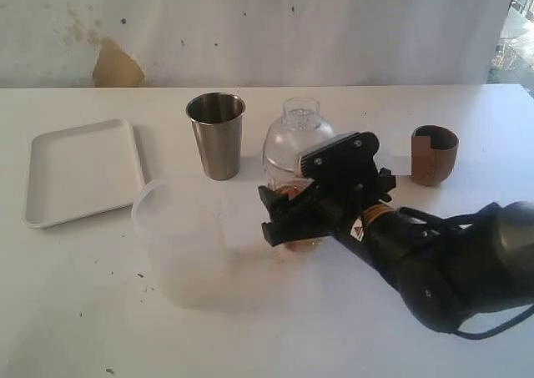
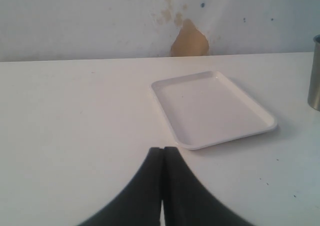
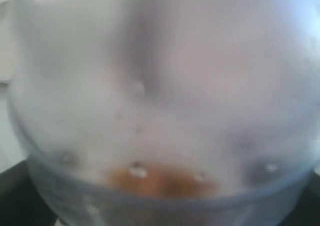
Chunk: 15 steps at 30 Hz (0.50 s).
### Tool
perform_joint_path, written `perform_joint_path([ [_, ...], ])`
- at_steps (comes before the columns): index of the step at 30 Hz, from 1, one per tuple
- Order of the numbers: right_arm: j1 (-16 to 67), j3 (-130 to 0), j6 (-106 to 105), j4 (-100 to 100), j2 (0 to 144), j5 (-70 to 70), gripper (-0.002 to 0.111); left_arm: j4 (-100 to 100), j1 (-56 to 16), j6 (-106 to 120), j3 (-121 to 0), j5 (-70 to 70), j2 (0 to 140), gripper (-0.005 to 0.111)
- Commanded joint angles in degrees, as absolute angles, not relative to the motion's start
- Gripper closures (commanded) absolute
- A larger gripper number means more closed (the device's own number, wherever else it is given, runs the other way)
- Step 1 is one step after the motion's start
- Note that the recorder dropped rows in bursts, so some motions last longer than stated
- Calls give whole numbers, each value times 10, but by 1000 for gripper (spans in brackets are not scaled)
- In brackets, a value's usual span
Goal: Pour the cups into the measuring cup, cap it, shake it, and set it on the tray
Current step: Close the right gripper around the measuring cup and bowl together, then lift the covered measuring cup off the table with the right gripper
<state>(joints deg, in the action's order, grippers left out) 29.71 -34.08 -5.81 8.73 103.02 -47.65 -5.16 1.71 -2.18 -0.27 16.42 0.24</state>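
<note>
On the worktop (image 1: pixel 83 311), between the tumbler (image 1: pixel 215 136) and the wooden cup (image 1: pixel 434 154), the right pincer (image 1: pixel 282 215) straddles the measuring cup (image 1: pixel 292 144) wide-jawed, contact unconfirmed: grip low and square, keeping it upright; the right wrist view shows brown contents (image 3: pixel 160 183) close up, the left wrist view alone the left pincer (image 2: pixel 162 186) closed, empty.

The right arm (image 1: pixel 442 269) enters the exterior view from about 4 o'clock and reaches low over the worktop (image 1: pixel 250 328) toward 10 o'clock. At the centre, the right hand (image 1: pixel 285 215) has its fingers set wide and clasped on the measuring cup (image 1: pixel 296 144). The left hand (image 2: pixel 162 151) has its two dark fingers (image 2: pixel 145 186) pressed flat together.
</note>
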Motion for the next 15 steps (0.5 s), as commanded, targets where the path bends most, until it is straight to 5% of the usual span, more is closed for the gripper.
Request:
perform_joint_path([
  [1,266,-342,-60,124,954,-513,108,-49,17,-23,0,161,0,107],
  [7,273,-342,41,-77,906,-415,108,-49,17,-23,0,161,0,107],
  [12,262,-344,-132,165,887,-413,108,-49,17,-23,0,161,0,107],
  [15,223,-356,-5,75,876,-359,108,-49,17,-23,0,161,0,107],
])
